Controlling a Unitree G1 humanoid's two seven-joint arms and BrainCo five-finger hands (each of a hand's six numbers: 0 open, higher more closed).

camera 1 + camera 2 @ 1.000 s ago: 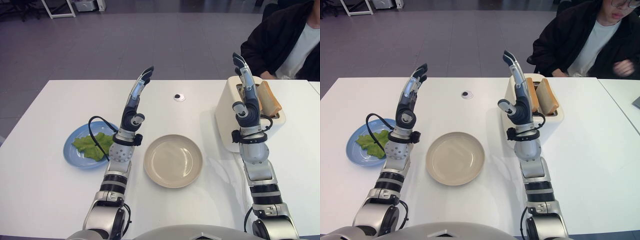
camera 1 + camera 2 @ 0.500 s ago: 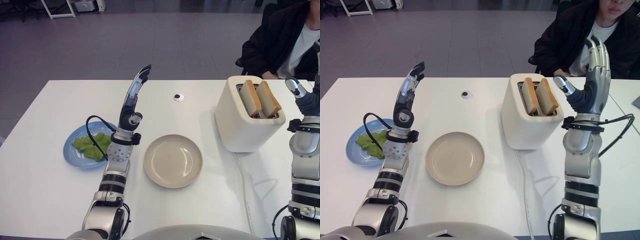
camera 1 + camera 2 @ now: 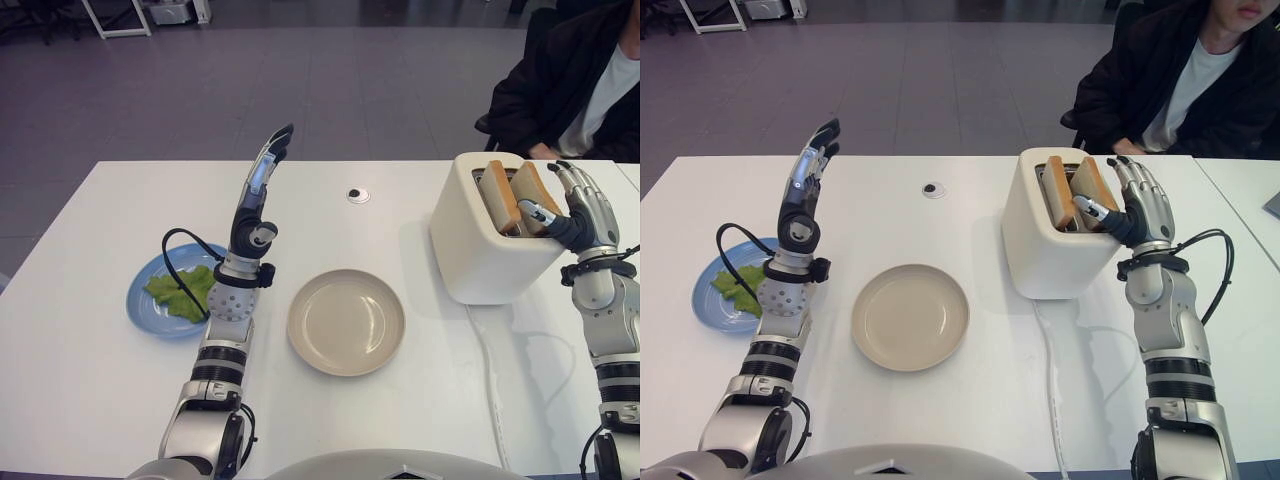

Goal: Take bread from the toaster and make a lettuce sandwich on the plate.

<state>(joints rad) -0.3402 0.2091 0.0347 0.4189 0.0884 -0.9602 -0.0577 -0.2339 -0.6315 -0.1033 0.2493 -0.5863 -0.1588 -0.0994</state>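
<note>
Two bread slices [image 3: 1058,190] in toaster [image 3: 1050,255], right robot hand [image 3: 1140,207] alongside, grip unclear; left robot hand [image 3: 800,205] open near lettuce [image 3: 743,283].

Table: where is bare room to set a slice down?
Bare: the near strip between the left arm and the cord, in front of the beige plate; the far strip left of the toaster. Crowded: the toaster's right side, at the right hand.

two bread slices [image 3: 1059,190] stand in the white toaster [image 3: 1040,250]; lettuce [image 3: 738,284] lies on a blue plate [image 3: 710,305] beside the beige plate [image 3: 910,317].
</note>
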